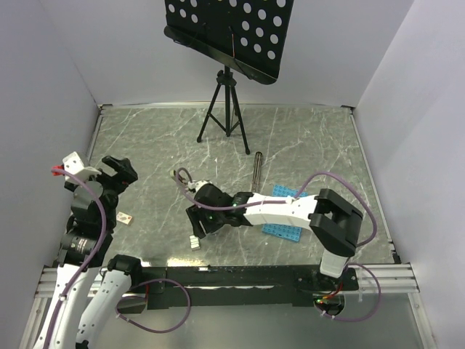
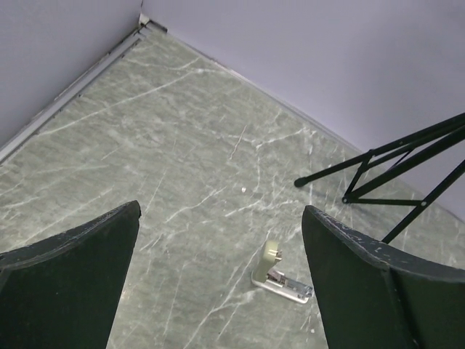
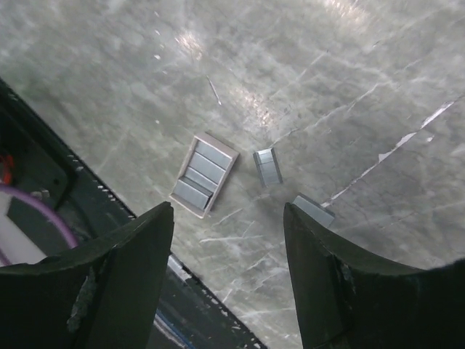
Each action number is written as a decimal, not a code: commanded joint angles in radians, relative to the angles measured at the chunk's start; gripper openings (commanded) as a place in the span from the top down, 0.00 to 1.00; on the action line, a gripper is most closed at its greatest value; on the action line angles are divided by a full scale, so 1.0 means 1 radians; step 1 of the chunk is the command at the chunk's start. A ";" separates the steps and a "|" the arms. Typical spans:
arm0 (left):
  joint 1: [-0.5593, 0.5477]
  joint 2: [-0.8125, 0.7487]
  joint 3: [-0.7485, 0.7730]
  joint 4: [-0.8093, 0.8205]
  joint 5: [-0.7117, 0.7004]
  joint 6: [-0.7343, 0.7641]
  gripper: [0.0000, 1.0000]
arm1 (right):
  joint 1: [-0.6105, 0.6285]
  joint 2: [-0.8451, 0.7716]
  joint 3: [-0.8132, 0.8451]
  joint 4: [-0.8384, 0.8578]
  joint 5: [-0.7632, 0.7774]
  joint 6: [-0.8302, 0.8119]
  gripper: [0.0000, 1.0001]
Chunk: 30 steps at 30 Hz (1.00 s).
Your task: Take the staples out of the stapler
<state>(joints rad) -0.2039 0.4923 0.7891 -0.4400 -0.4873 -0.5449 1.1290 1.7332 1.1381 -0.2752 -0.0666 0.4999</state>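
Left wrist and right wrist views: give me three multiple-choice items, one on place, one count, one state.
1. Where is the stapler?
A. on the table
B. in the left gripper
C. on the blue plate

2. How many loose staple blocks lie outside the small tray?
A. none
B. two
C. five

3. The right gripper is:
A. shut on staples
B. shut, empty
C. open

A: it lies on bare marble, nothing gripping it.
B: two blocks sit beside the tray.
C: its fingers stand wide apart, nothing between.
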 commanded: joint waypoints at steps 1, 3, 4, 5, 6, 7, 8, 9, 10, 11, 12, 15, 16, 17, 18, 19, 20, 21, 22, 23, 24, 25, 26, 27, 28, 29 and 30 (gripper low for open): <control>0.004 -0.005 0.001 0.026 -0.014 -0.009 0.03 | 0.012 0.025 0.064 -0.064 0.108 -0.036 0.34; 0.004 0.006 0.002 0.024 -0.019 -0.013 0.03 | 0.011 0.020 0.072 -0.090 0.174 -0.081 0.38; 0.004 0.009 0.004 0.021 -0.019 -0.013 0.04 | 0.009 0.019 0.075 -0.096 0.189 -0.087 0.40; 0.004 0.014 0.006 0.021 -0.016 -0.015 0.03 | 0.008 0.019 0.077 -0.102 0.192 -0.087 0.44; 0.004 0.015 0.006 0.021 -0.010 -0.015 0.03 | 0.003 0.016 0.077 -0.102 0.183 -0.084 0.44; 0.004 0.017 0.006 0.020 -0.008 -0.016 0.03 | 0.002 0.014 0.072 -0.102 0.180 -0.078 0.45; 0.006 0.017 0.006 0.023 -0.004 -0.018 0.03 | 0.002 0.015 0.071 -0.099 0.177 -0.061 0.46; 0.004 0.015 0.006 0.023 -0.004 -0.018 0.03 | 0.003 0.020 0.069 -0.095 0.168 -0.055 0.46; 0.006 0.014 0.004 0.021 -0.004 -0.017 0.03 | 0.003 0.026 0.074 -0.094 0.165 -0.049 0.47; 0.006 0.014 0.004 0.023 -0.005 -0.016 0.03 | 0.003 0.034 0.078 -0.096 0.163 -0.041 0.48; 0.006 0.009 0.002 0.024 -0.005 -0.016 0.03 | 0.003 0.052 0.086 -0.102 0.162 -0.041 0.49; 0.006 0.011 -0.001 0.024 -0.008 -0.016 0.03 | 0.003 0.075 0.104 -0.113 0.162 -0.044 0.50; 0.004 0.011 0.001 0.024 -0.010 -0.018 0.03 | 0.003 0.078 0.106 -0.113 0.160 -0.043 0.50; 0.006 0.011 0.001 0.023 -0.010 -0.020 0.04 | 0.003 0.078 0.109 -0.113 0.159 -0.038 0.51; 0.006 0.015 0.002 0.023 -0.010 -0.020 0.03 | 0.003 0.077 0.107 -0.113 0.156 -0.035 0.51; 0.004 0.018 0.002 0.023 -0.010 -0.020 0.03 | 0.005 0.072 0.104 -0.111 0.140 -0.029 0.51; 0.004 0.022 0.002 0.020 -0.005 -0.021 0.03 | 0.005 0.069 0.101 -0.102 0.123 -0.008 0.53; 0.004 0.025 0.005 0.021 -0.004 -0.021 0.03 | 0.005 0.059 0.098 -0.095 0.104 0.008 0.54; 0.004 0.026 0.004 0.021 -0.002 -0.023 0.03 | 0.005 0.055 0.095 -0.090 0.085 0.026 0.54; 0.004 0.026 0.004 0.020 0.003 -0.021 0.03 | 0.008 0.052 0.095 -0.094 0.071 0.066 0.55; 0.004 0.025 0.004 0.023 0.004 -0.020 0.03 | 0.009 0.055 0.098 -0.099 0.073 0.087 0.57; 0.004 0.025 0.002 0.023 0.006 -0.020 0.03 | 0.012 0.057 0.098 -0.101 0.050 0.124 0.57; 0.004 0.023 0.002 0.024 0.006 -0.020 0.03 | 0.015 0.057 0.094 -0.093 0.039 0.141 0.58; 0.006 0.022 0.001 0.024 0.006 -0.020 0.03 | 0.017 0.054 0.088 -0.088 0.039 0.160 0.59; 0.004 0.019 0.001 0.026 0.006 -0.020 0.03 | 0.017 0.055 0.074 -0.084 0.044 0.201 0.59; 0.004 0.019 0.001 0.026 0.006 -0.020 0.03 | 0.015 0.054 0.066 -0.078 0.047 0.215 0.60; 0.004 0.017 -0.001 0.026 0.010 -0.020 0.03 | 0.017 0.055 0.060 -0.061 0.048 0.226 0.60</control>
<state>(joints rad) -0.2031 0.5114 0.7891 -0.4320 -0.4908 -0.5476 1.1366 1.8061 1.2045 -0.3737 -0.0025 0.6121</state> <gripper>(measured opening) 0.968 0.403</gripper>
